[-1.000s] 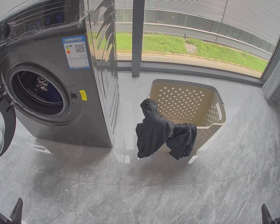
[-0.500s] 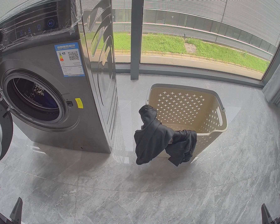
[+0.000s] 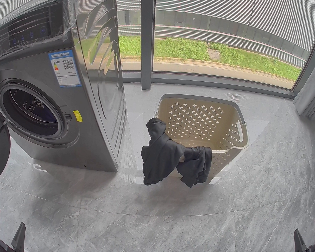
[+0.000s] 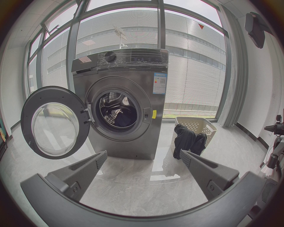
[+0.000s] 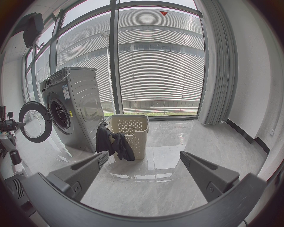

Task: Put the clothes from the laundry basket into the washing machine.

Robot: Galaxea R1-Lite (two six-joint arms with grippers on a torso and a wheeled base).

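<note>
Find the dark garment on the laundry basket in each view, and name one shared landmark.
Head view: dark garment draped over the laundry basket rim, at the corner nearest the washing machine.
Left wrist view: garment on the basket front, beside the machine.
Right wrist view: garment on the basket side facing the machine.
Shared landmark: the machine's open round door.

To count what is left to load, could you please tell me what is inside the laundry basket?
The laundry basket shows bare far and side inner walls. A dark garment hangs over its near rim, mostly outside, hiding the floor's near part.
</note>
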